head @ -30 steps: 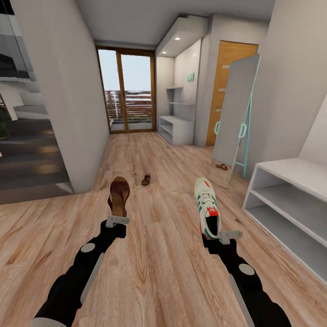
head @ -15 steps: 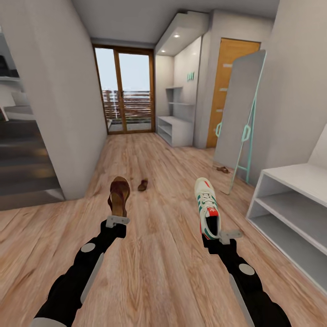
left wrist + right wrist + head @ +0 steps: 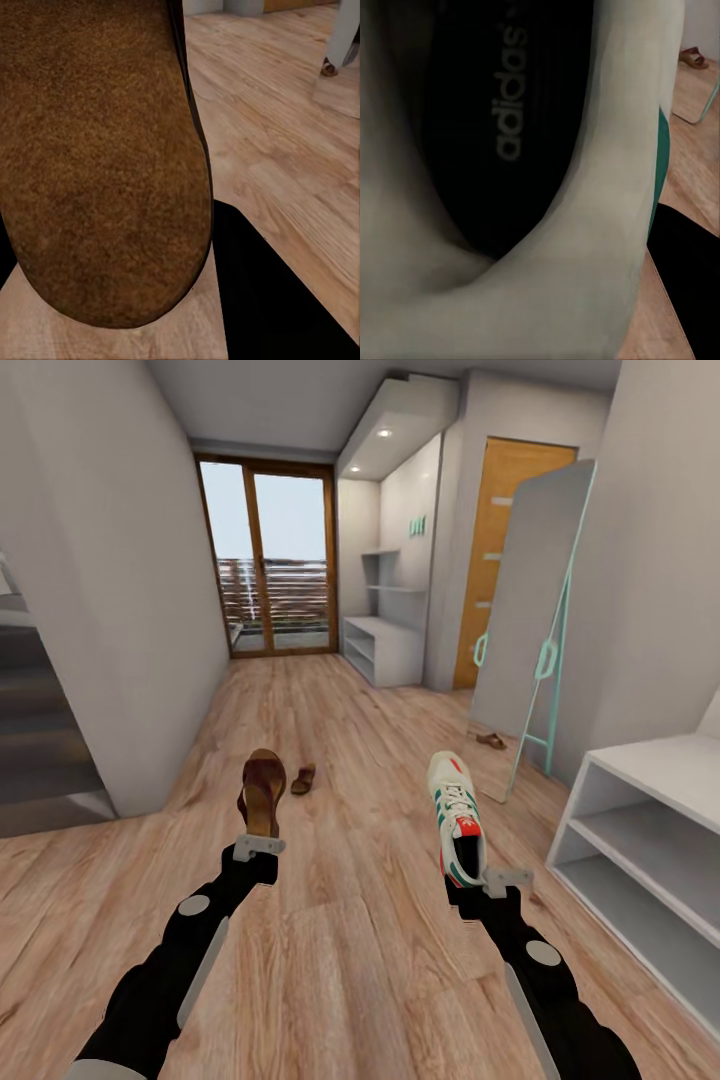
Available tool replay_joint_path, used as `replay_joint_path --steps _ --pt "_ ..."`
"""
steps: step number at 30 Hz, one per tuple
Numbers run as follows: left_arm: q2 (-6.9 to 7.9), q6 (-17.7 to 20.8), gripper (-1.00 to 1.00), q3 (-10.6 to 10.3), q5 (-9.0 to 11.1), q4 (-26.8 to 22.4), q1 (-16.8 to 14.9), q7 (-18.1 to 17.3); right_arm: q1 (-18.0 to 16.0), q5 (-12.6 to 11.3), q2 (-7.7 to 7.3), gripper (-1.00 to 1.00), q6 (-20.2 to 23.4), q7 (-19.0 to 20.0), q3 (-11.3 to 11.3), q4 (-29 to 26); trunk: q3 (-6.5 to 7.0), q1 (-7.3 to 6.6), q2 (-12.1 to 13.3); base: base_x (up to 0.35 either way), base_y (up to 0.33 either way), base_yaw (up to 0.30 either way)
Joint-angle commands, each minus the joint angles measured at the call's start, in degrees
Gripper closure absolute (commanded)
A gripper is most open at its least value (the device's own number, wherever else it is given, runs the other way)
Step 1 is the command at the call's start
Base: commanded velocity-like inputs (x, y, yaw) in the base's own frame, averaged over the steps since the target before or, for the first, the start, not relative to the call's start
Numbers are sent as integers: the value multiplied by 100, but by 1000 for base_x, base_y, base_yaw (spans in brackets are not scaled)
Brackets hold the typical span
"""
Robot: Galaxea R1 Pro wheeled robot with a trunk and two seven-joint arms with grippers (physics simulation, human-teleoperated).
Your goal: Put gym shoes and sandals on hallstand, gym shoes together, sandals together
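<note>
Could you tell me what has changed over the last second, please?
The whole view has shifted: the left wall and the near white rack sit differently in the picture, so the camera moved, not the things. The left end effector still holds the dark brown leather sandal, and the right end effector still holds the white lace-up sneaker with green stripes, both at the same spots in view. Nothing was let go.

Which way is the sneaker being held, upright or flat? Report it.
Flat: the gym shoe lies toe-forward, its heel clamped in the right end effector.
</note>
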Motion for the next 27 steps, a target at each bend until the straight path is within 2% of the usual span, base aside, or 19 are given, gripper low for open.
replay_joint_path --steps 1,27 --pt "3 36 100 -4 -14 -11 -3 -15 -2 1 0 100 31 -7 2 -8 -6 2 -2 347 -138 0" --pt "6 36 100 -4 -16 -11 -3 -15 -2 1 0 100 31 -5 2 -8 -6 2 -2 347 -138 0"
